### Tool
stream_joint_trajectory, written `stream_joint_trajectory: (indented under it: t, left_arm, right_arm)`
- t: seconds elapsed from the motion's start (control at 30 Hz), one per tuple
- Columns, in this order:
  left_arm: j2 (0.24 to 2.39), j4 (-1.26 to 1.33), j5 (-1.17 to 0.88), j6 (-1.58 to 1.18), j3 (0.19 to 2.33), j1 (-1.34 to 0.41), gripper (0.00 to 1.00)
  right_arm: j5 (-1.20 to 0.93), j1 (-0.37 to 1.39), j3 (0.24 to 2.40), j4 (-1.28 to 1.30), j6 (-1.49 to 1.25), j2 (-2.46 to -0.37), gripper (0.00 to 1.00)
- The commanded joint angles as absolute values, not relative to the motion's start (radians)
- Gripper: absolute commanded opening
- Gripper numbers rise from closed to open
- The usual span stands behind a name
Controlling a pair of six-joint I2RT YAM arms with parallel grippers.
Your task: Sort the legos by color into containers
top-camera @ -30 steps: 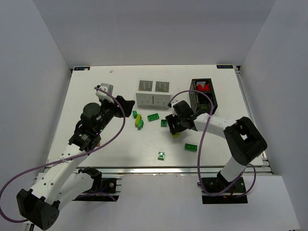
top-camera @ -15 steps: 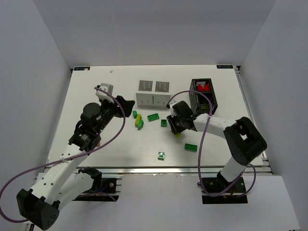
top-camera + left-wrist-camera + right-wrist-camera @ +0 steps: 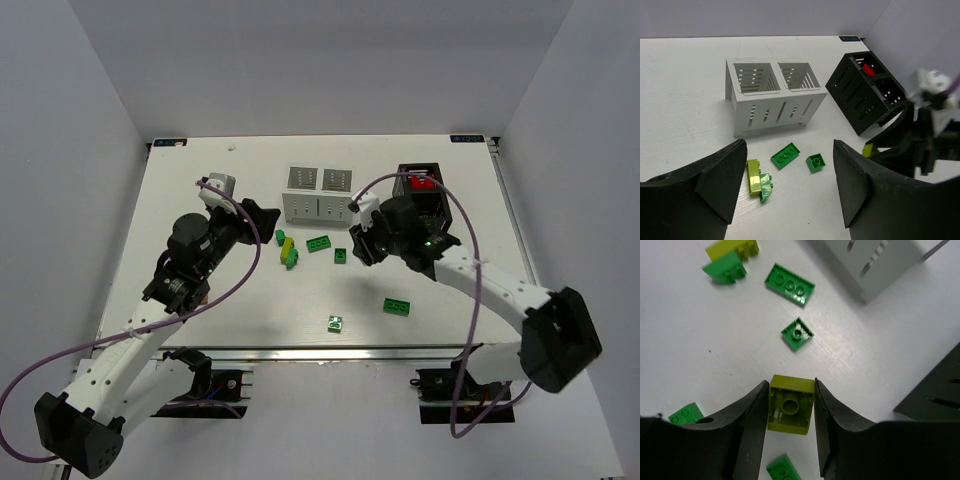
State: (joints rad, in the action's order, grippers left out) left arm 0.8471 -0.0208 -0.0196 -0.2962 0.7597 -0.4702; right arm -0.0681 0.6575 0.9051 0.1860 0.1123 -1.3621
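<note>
My right gripper (image 3: 363, 246) is shut on a yellow-green lego (image 3: 791, 404), held above the table in front of the black box (image 3: 425, 203). That lego also shows in the left wrist view (image 3: 868, 149). A red lego (image 3: 424, 183) lies in the black box's far compartment. The white box (image 3: 318, 193) stands to its left, and both its compartments (image 3: 772, 95) look empty. My left gripper (image 3: 268, 222) is open and empty, hovering above a yellow-green lego (image 3: 754, 176) joined to a green one (image 3: 765, 186). A flat green lego (image 3: 320, 243) and a small green one (image 3: 341, 256) lie between the grippers.
Two more green legos lie nearer the front, one (image 3: 397, 306) to the right and one (image 3: 336, 323) near the front edge. The table is bounded by white walls. A loop of the right arm's purple cable (image 3: 470, 300) hangs over the front right.
My right gripper has risen off the table with the yellow-green lego and moved back toward the boxes, and its arm has swung out to the right. The left arm has not moved.
</note>
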Motion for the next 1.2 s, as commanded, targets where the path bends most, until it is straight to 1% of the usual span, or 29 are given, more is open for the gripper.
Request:
stream_joint_trajectory:
  t: [0.0, 0.1, 0.17, 0.2, 0.27, 0.3, 0.33, 0.4, 0.43, 0.53, 0.73, 0.9, 0.97, 1.17]
  left_arm:
    - [0.830, -0.008, -0.038, -0.290, 0.749, -0.468, 0.79]
    - [0.830, -0.006, -0.044, -0.290, 0.749, -0.468, 0.79]
    - [0.831, -0.008, -0.052, -0.293, 0.749, -0.468, 0.79]
    - [0.833, -0.008, -0.052, -0.295, 0.749, -0.468, 0.79]
    - [0.834, -0.008, -0.063, -0.296, 0.747, -0.468, 0.79]
    - [0.836, -0.006, -0.064, -0.299, 0.747, -0.468, 0.79]
    - [0.838, 0.017, -0.069, -0.299, 0.746, -0.468, 0.79]
    - [0.839, 0.025, -0.071, -0.302, 0.746, -0.468, 0.79]
    - [0.845, 0.028, -0.074, -0.304, 0.744, -0.468, 0.79]
    - [0.859, 0.026, -0.089, -0.310, 0.746, -0.468, 0.79]
    - [0.847, 0.032, -0.100, -0.314, 0.744, -0.468, 0.79]
    - [0.847, 0.037, -0.107, -0.321, 0.742, -0.468, 0.79]
    - [0.850, 0.035, -0.107, -0.319, 0.741, -0.468, 0.79]
    - [0.853, 0.029, -0.089, -0.311, 0.742, -0.468, 0.79]
  right_arm:
    - [-0.169, 0.611, 0.895, 0.143, 0.224, -1.240, 0.00]
    - [-0.124, 0.536, 0.821, 0.031, 0.200, -1.082, 0.00]
    - [-0.088, 0.488, 0.796, -0.030, 0.181, -1.017, 0.00]
    - [-0.066, 0.479, 0.796, -0.050, 0.178, -1.017, 0.00]
    - [0.068, 0.460, 0.749, -0.118, 0.170, -0.960, 0.00]
    - [0.118, 0.457, 0.723, -0.221, 0.169, -0.921, 0.00]
    - [0.220, 0.453, 0.694, -0.280, 0.172, -0.904, 0.00]
    - [0.277, 0.451, 0.624, -0.380, 0.199, -0.882, 0.00]
    - [0.316, 0.443, 0.614, -0.438, 0.201, -0.888, 0.00]
    - [0.365, 0.422, 0.614, -0.491, 0.206, -0.949, 0.00]
    - [0.420, 0.385, 0.626, -0.543, 0.210, -1.052, 0.00]
    - [0.403, 0.361, 0.629, -0.561, 0.213, -1.106, 0.00]
    - [0.355, 0.338, 0.643, -0.565, 0.195, -1.129, 0.00]
    - [0.264, 0.333, 0.733, -0.463, 0.161, -1.246, 0.00]
